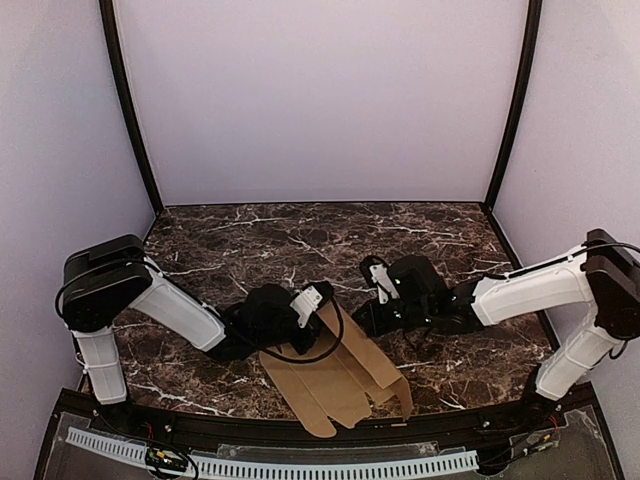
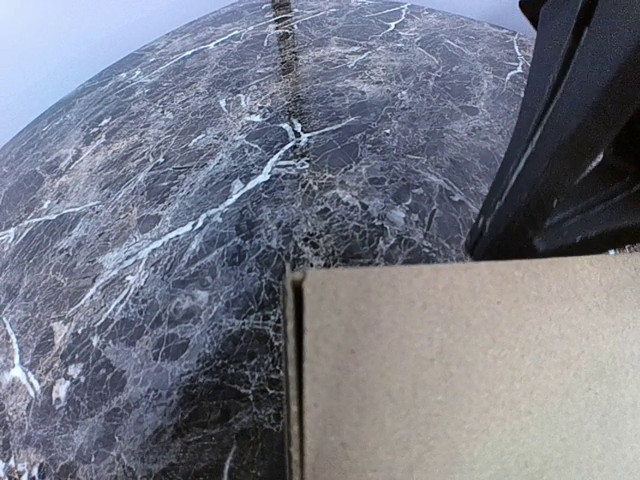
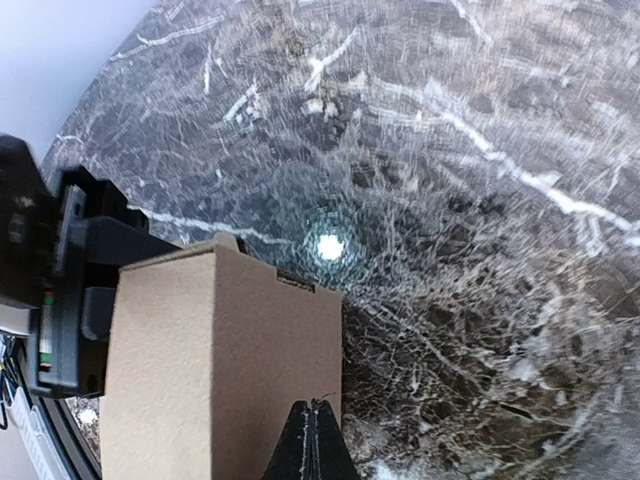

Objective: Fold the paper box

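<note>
Box point(image 1: 335, 385): lay opened out at the near middle, between the arms.
Top view: showed its flaps.
Right wrist view: right jaws pressed together over it.
Left jaws: state could not be told.
Surface point(image 1: 250, 240): dark veined marble.
Room: pale walls point(image 1: 320, 100).

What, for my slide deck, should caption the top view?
Left arm and right arm meet at the paper box on marble table.

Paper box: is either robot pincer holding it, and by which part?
The right pincer looks shut but empty, beside the paper box's raised panel; left pincer: cannot tell.
</note>
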{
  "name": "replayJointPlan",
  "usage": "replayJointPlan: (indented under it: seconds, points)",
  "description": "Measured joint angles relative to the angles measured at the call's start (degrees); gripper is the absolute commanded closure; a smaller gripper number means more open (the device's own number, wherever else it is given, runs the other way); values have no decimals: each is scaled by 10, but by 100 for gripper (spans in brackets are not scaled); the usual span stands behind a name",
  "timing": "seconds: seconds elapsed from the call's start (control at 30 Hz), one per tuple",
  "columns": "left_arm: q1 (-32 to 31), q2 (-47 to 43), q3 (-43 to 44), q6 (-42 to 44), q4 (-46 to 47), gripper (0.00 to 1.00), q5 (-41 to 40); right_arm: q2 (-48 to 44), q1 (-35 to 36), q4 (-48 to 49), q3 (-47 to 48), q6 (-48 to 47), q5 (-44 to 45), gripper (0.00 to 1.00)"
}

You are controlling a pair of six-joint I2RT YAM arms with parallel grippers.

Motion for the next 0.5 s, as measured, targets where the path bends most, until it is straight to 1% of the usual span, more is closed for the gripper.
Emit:
replayJointPlan:
  seconds: [0.03,0.07,0.17,0.23,0.37,0.43,0.5]
  points:
    - [-1,-4,-3,0,0,99,-5,-12,-2,-5,-1,-4,4,99]
    - [-2,-9,-7,0,0,99,-10,-26,-4,-10,-3,-8,9,96]
    - [-3,-20,-11,-1,-5,99,-33,-70,-12,-23,-10,-20,25,83]
    - [-4,-24,-10,-7,-15,99,-54,-94,-16,-34,-16,-24,38,76]
    - [-4,-28,1,-40,-54,99,-105,-144,-20,-58,-23,-33,56,62]
    - [-4,-28,15,-62,-77,99,-134,-156,-21,-66,-22,-35,60,52]
    - [-4,-28,28,-85,-102,99,-163,-164,-22,-73,-21,-38,66,46]
